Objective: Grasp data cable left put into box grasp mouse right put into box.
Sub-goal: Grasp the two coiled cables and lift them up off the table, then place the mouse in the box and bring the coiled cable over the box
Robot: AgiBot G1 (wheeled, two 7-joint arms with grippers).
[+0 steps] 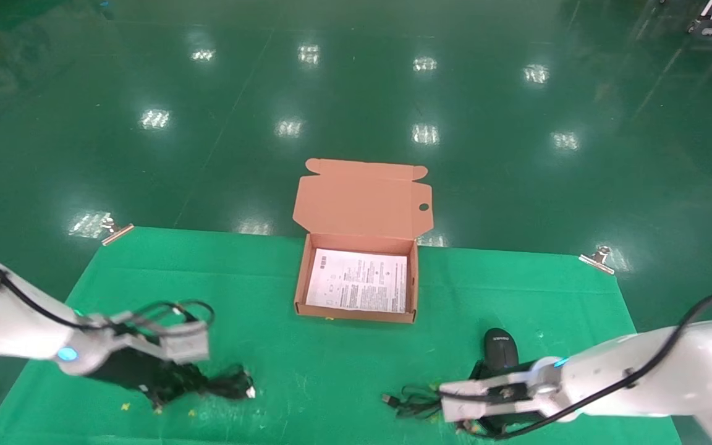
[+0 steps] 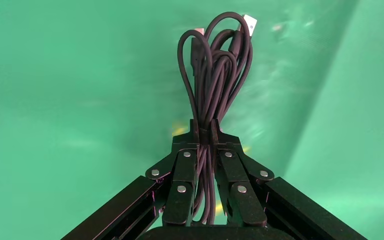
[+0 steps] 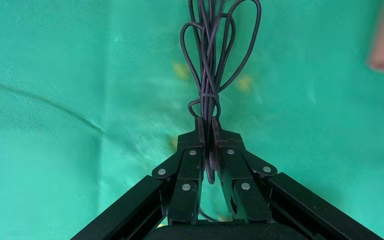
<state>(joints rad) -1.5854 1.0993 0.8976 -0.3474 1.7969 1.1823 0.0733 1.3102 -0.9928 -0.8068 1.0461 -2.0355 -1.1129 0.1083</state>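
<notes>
two grippers, each clamped on a black cord, on one green cloth [image 1: 331, 371].

head view: one open box [image 1: 356, 281] sits at the cloth's far middle, one white leaflet [image 1: 359, 279] inside, lid up. the left gripper [image 1: 192, 380] is low at the near left with one data cable [image 1: 229, 384] sticking out toward the middle, pale tip showing. one mouse [image 1: 500, 347] lies at the near right, beside the right gripper [image 1: 455, 405], its thin cord [image 1: 411, 402] bunched on the cloth. two metal clips [image 1: 115, 232] pin the far corners. left wrist view: fingers [image 2: 194, 135] pinch the data cable bundle at its middle. right wrist view: fingers [image 3: 199, 131] squeeze the mouse's looped cord, not the mouse itself.
</notes>
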